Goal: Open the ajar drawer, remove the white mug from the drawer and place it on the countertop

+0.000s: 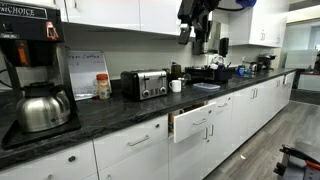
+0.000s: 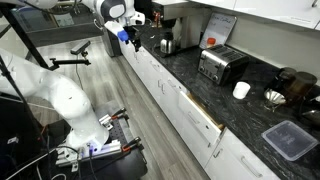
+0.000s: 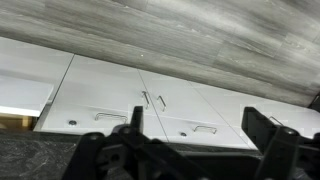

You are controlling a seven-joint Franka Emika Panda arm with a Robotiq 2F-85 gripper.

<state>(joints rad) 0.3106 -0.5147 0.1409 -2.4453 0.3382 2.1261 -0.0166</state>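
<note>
The drawer [image 1: 200, 122] [image 2: 200, 112] stands ajar below the countertop [image 1: 110, 110] [image 2: 230, 115], showing a strip of pale wood behind its white front and silver bar handle. The white mug stands beside the toaster; no view looks into the drawer. My gripper [image 1: 190, 32] [image 2: 129, 40] hangs open high above the countertop, well away from the drawer. In the wrist view the gripper [image 3: 198, 125] holds nothing between its two dark fingers [image 3: 135, 122], which frame white cabinet fronts. The ajar drawer [image 3: 22, 100] shows at the left edge and the countertop [image 3: 40, 160] along the bottom.
On the countertop stand a toaster [image 1: 146, 84] [image 2: 220, 66], a small white cup [image 1: 176, 86] [image 2: 241, 90] beside it, a kettle [image 1: 44, 108], a coffee maker [image 1: 25, 45] and a grey lidded container [image 2: 290, 140]. Wall cabinets [image 1: 120, 12] hang above. Grey wood floor [image 2: 130, 110] runs along the cabinets.
</note>
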